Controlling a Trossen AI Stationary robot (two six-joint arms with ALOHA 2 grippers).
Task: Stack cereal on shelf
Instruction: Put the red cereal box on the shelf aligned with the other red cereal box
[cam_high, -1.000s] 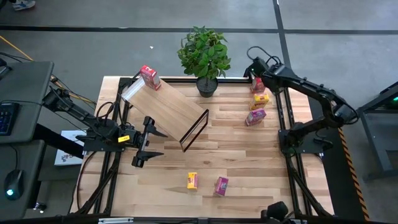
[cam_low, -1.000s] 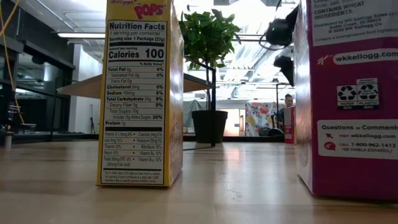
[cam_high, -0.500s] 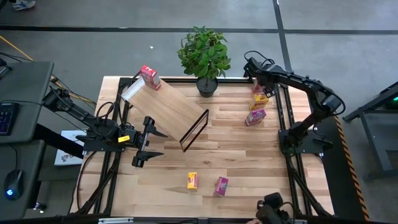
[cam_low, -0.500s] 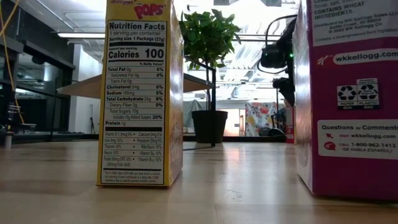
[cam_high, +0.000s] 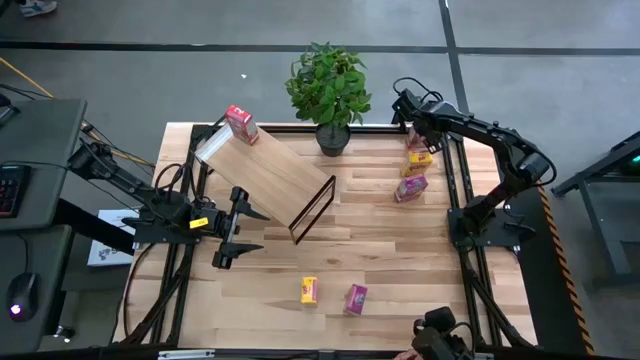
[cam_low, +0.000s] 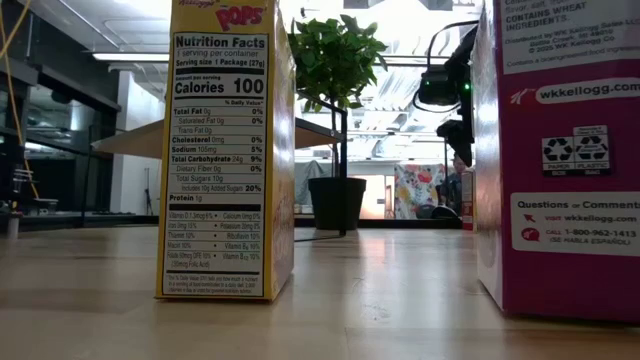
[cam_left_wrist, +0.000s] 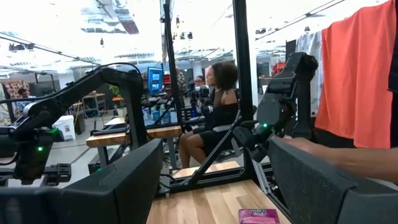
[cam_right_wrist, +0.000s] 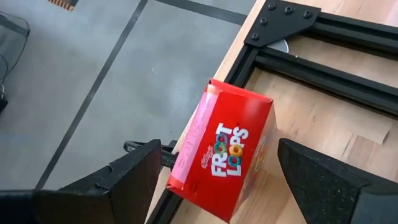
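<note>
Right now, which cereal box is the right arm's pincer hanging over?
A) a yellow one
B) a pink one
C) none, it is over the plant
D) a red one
D: the right wrist view shows the red box between the open fingers of the right pincer, at the table's far right corner.

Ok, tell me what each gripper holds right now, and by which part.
Nothing is held. The right gripper hangs open over a red cereal box; the left gripper waits open beside the shelf.

The right gripper has come down a little, over the red box.
</note>
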